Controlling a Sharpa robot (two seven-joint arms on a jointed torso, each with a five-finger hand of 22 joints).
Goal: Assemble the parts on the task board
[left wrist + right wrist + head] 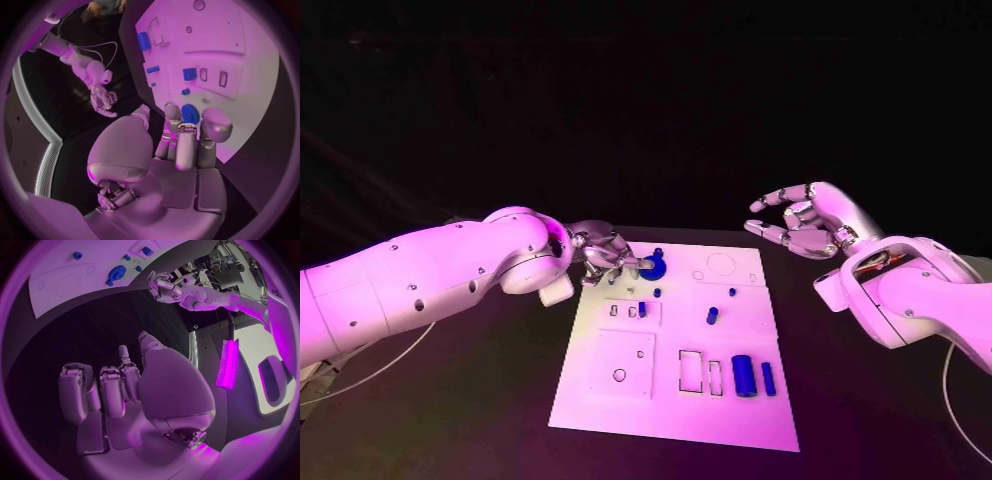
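On the board (678, 400), two blue blocks (753, 376) stand in near-right slots; smaller parts sit mid-board. At the far edge, the left hand (606, 254) moves above the board near the blue disc (653, 265), not gripping it; next, go to the small parts and close on one. The right hand (802, 222) hovers far right above the surface, fingers apart, holding nothing.

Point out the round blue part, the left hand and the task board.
round blue part (655, 266), head view, its top.
left hand (604, 250), head view, its knuckles.
task board (678, 410), head view, bare near edge.
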